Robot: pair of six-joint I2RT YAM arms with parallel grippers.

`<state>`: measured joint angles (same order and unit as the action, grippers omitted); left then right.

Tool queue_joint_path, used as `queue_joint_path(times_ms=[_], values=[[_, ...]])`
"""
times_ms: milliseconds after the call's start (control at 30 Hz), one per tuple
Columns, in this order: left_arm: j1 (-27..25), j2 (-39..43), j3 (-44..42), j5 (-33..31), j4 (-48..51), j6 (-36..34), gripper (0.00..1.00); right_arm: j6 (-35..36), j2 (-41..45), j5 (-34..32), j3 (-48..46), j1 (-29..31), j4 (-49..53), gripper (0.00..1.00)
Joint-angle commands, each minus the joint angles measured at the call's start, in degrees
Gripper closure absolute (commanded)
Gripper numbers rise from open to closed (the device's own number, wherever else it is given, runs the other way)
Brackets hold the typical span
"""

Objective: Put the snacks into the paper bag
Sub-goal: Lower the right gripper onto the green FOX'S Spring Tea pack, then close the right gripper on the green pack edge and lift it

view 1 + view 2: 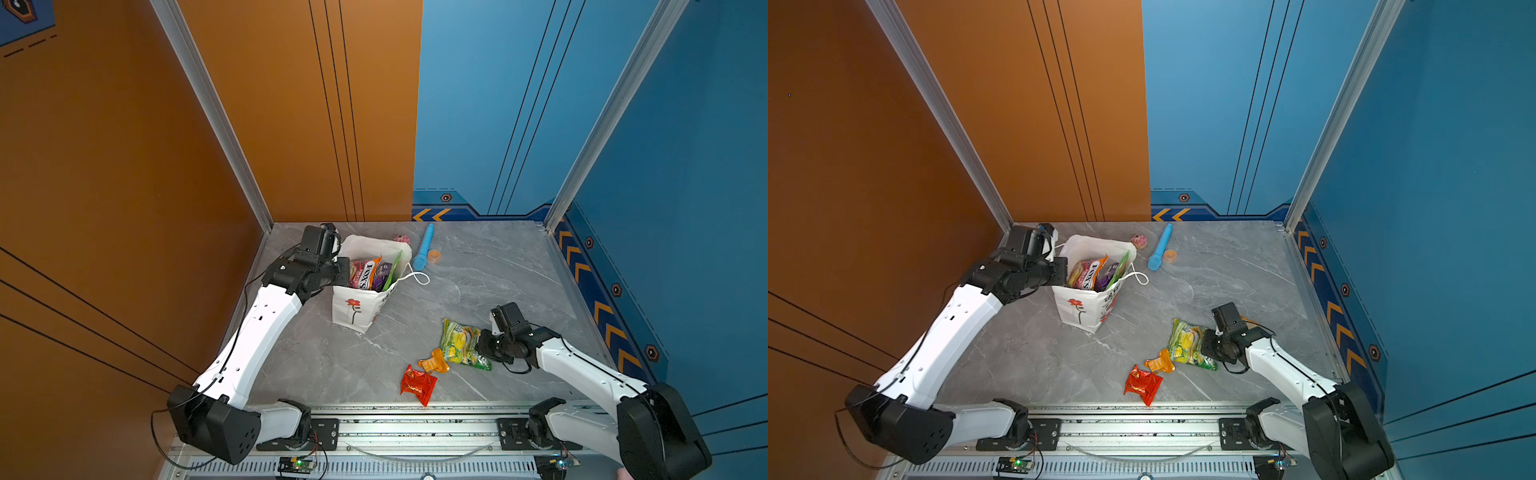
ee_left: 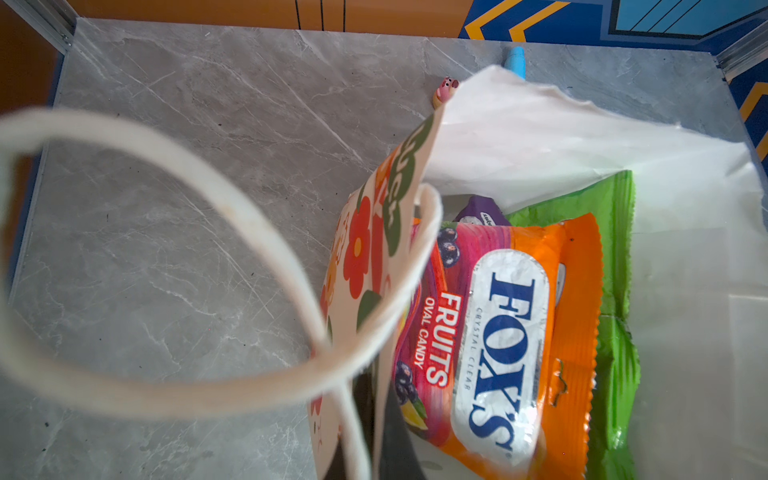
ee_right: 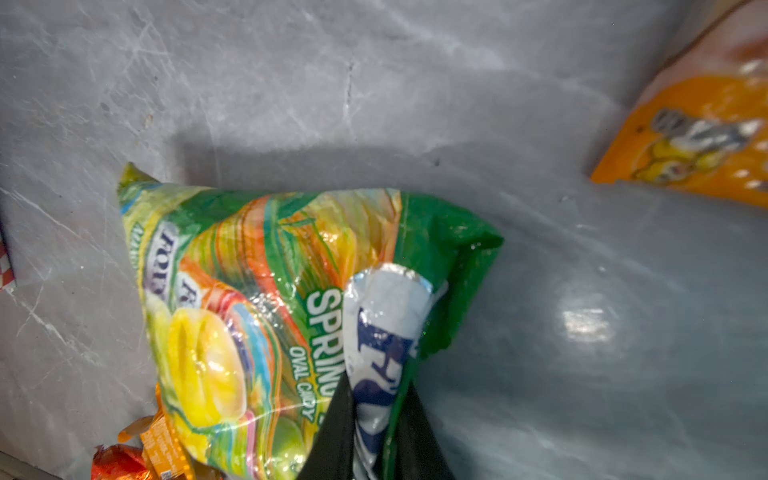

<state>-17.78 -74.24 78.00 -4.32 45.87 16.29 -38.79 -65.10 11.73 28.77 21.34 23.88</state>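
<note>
I work in a lab-style robot test booth: an orange panel [image 1: 124, 166] and a blue panel [image 1: 498, 104] on aluminium posts [image 1: 210, 104], a grey marble-look table [image 1: 332, 365], and a metal rail [image 1: 415, 428] and bare circuit board [image 1: 296, 462] in front.

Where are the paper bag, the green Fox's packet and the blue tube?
paper bag [image 1: 345, 313], in a top view, front wall
green Fox's packet [image 3: 232, 291], right wrist view, printed front
blue tube [image 1: 1162, 247], in a top view, mid body
</note>
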Motion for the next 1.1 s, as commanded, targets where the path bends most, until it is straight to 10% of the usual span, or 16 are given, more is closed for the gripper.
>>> queue_joint_path(times_ms=[0, 1067], values=[[-0.06, 1.28, 0.05, -1.70, -3.11, -0.74, 1.00, -1.25, 2.60, -2.87, -0.35, 0.37, 2.05, 0.96], [0.03, 0.80, 0.06, -1.07, -3.06, -0.63, 1.00, -13.43, 25.67, -8.80, 3.09, -0.25, 0.89, 1.00]])
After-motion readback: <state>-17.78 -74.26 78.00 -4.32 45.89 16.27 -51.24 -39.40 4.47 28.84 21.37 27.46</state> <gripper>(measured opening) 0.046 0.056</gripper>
